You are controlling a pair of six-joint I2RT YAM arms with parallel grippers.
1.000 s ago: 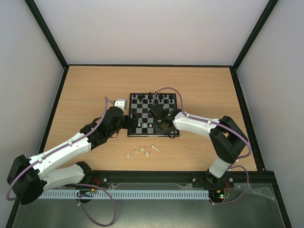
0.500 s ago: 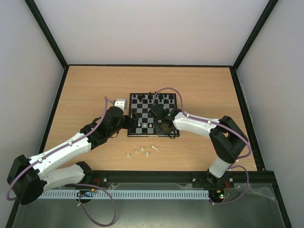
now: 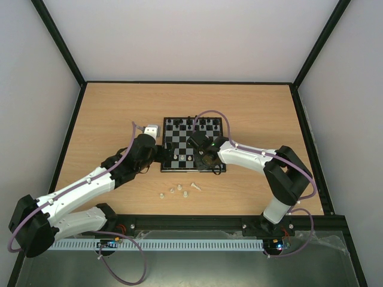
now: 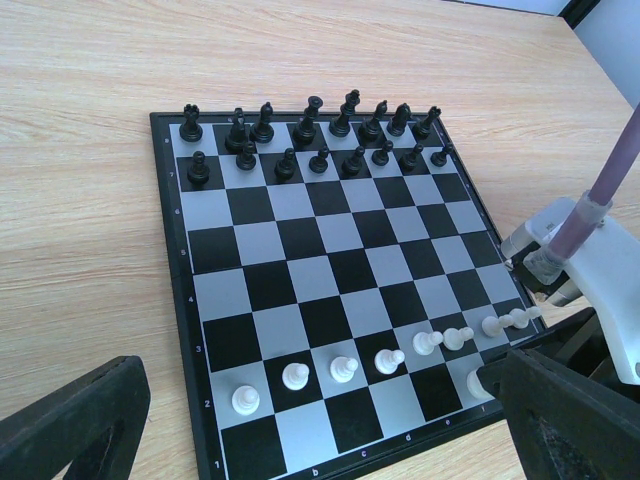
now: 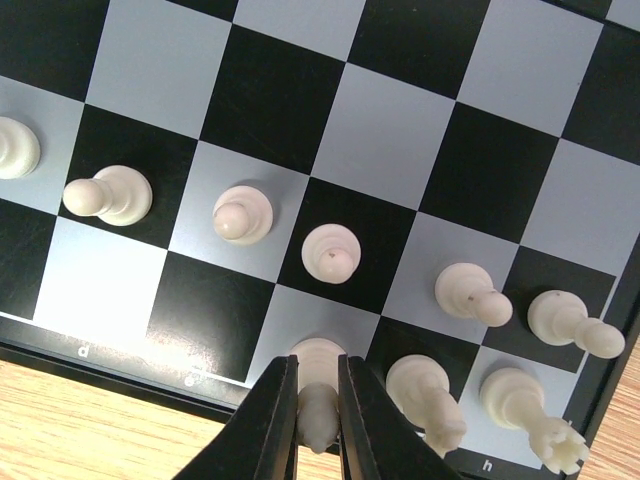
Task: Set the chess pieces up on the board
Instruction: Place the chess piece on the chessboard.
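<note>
At the board's near right edge, the right gripper points down, jaws pinching one white piece from both sides. That piece's base is over a pale square in the board's nearest row, third in from the right corner; whether it touches the square cannot be told

Toward that corner, same row: a second white piece on the black square, then a castle-topped piece on the corner square

Along the board's second row stand the white pawns, eight counted in the left wrist view. On the two far rows, the black pieces, both rows full

By the board's left edge, low, the left gripper, jaws spread wide

Just in front of the board's near edge, apart from it, five loose pale pieces on the wooden surface; the one furthest right lies on its side
</note>
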